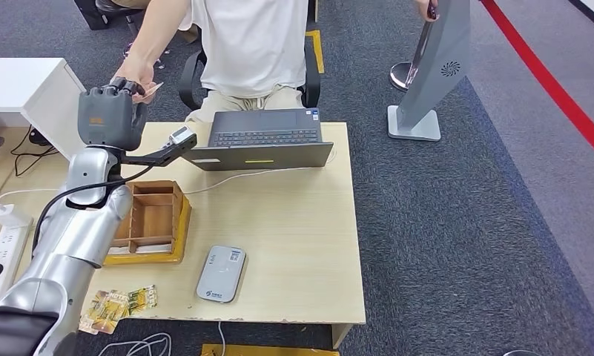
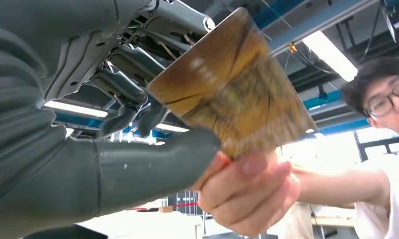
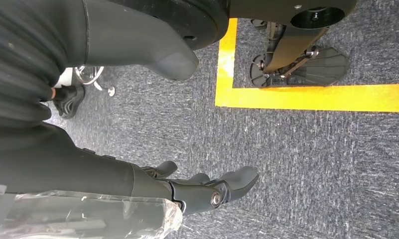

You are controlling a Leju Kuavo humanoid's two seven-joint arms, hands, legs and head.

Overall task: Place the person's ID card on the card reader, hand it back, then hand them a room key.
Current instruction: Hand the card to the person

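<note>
1. A grey-carpeted office; the light wooden counter (image 1: 294, 222) carries an open laptop (image 1: 268, 141), a wooden organiser (image 1: 151, 221) and a white card reader (image 1: 222, 273).
2. The card (image 2: 232, 94), amber-brown, glossy and blurred, is up past the counter's far-left corner, pinched by the left hand (image 1: 110, 117), thumb under and fingers (image 2: 125, 87) over it, while the person's hand (image 2: 249, 196) also grips its edge.
3. It reads as a handover, though I can't tell which way or which card; next, one side must let go cleanly.
4. The right hand (image 3: 187, 186) hangs over the floor, fingers apart, holding nothing.
</note>
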